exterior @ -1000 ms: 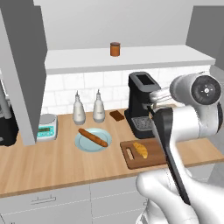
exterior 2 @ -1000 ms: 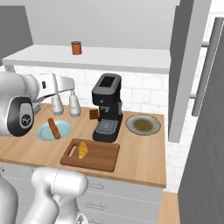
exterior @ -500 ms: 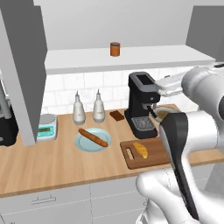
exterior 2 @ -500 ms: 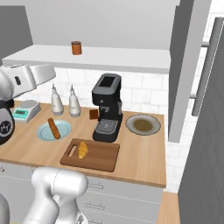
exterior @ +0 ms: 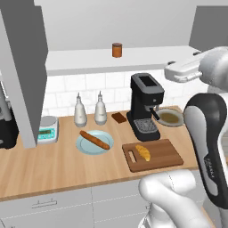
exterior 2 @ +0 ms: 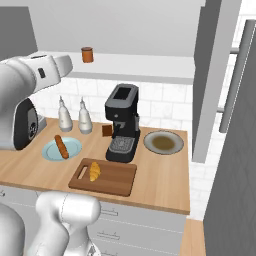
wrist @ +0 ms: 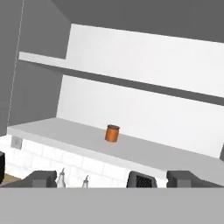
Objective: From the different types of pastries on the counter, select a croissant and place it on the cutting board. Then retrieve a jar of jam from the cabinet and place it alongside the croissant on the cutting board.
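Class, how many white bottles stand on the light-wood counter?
2: left white bottle and right white bottle, side by side against the tiled wall, behind the pale blue plate.

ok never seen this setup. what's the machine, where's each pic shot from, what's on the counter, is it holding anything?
A rendered kitchen with a white robot arm on a drivable base. Two pictures come from cameras behind the arm, left and right; the third looks along its gripper, which is open and holds nothing. It faces the jar of jam on the cabinet shelf. On the counter: the croissant on the cutting board, a brown stick on a blue plate, a dark square pastry, two white bottles, a coffee machine.
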You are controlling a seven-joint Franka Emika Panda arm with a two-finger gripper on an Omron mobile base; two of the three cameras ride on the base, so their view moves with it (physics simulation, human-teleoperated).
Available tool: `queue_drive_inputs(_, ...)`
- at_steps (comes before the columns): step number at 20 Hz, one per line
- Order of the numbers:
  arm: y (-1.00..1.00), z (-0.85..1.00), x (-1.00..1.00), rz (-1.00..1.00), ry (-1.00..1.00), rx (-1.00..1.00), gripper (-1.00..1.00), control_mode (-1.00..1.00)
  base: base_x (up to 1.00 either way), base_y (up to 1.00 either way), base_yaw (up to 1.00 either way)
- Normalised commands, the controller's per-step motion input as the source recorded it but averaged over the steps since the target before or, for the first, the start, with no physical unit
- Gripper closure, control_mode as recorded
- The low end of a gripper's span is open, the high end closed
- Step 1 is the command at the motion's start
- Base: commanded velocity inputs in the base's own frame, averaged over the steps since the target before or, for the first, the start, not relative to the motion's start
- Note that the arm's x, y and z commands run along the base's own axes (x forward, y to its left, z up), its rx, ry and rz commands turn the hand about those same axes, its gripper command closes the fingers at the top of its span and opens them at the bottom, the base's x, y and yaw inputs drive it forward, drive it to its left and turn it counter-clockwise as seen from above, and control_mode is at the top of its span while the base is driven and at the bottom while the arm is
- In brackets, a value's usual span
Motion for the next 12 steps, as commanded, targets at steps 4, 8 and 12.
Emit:
queue_drive_inputs(4, 0.00, 0.06, 0.00, 0.06, -0.01, 0.01, -1.00, -1.00, 0.00, 0.00, 0.00)
queue_drive_inputs(8, 0.00, 0.00, 0.12, 0.02, 0.19, 0.00, -1.00, -1.00, 0.00, 0.00, 0.00)
queue_drive_inputs(12, 0.00, 0.00, 0.36, 0.05, 0.16, 0.00, -1.00, -1.00, 0.00, 0.00, 0.00)
